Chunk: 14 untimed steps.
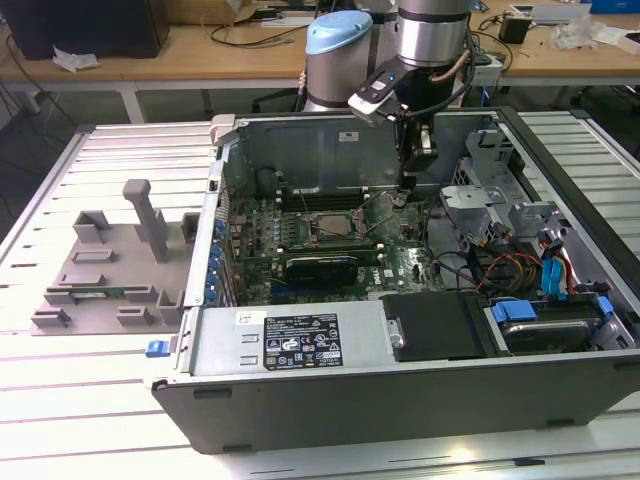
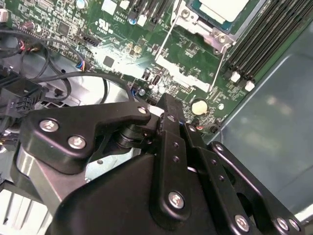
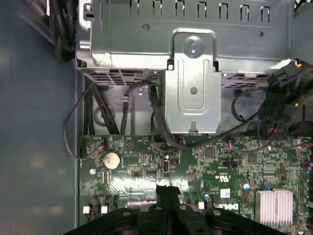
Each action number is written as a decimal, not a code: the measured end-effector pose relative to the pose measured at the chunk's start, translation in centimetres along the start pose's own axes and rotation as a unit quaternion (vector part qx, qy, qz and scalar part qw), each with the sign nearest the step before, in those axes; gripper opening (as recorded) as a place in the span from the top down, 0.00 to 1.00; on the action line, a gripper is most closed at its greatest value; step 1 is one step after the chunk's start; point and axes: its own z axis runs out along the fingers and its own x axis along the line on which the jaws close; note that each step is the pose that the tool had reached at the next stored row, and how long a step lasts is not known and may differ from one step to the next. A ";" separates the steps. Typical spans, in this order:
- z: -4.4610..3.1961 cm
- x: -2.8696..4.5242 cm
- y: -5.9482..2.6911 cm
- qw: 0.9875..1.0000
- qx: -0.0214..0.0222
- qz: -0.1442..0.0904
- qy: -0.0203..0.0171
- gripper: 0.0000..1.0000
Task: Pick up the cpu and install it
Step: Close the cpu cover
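Inside the open computer case (image 1: 400, 410), over the motherboard (image 3: 220, 161), the gripper (image 3: 167, 188) is held closed and empty, to the exterior view's right of the socket (image 1: 330, 222). The cpu (image 2: 222, 9) is seen seated in that socket; placement is judged done, and any further move calls for clearance from the cables (image 3: 73, 127).

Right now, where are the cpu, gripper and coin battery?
cpu (image 2: 224, 9): second wrist view, silvery metal top.
gripper (image 3: 167, 188): first wrist view, between its fingertips.
coin battery (image 3: 111, 159): first wrist view, round face.

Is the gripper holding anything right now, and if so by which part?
Nothing is held. The gripper is shut with nothing between its fingers, above the motherboard. The cpu lies in its socket, apart from the gripper.
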 end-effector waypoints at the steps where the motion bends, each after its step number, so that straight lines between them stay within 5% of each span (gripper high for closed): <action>1: 0.09 0.01 0.07 1.000 0.000 0.000 0.000 0.89; 14: 2.64 0.65 0.08 1.000 0.000 0.000 0.004 0.89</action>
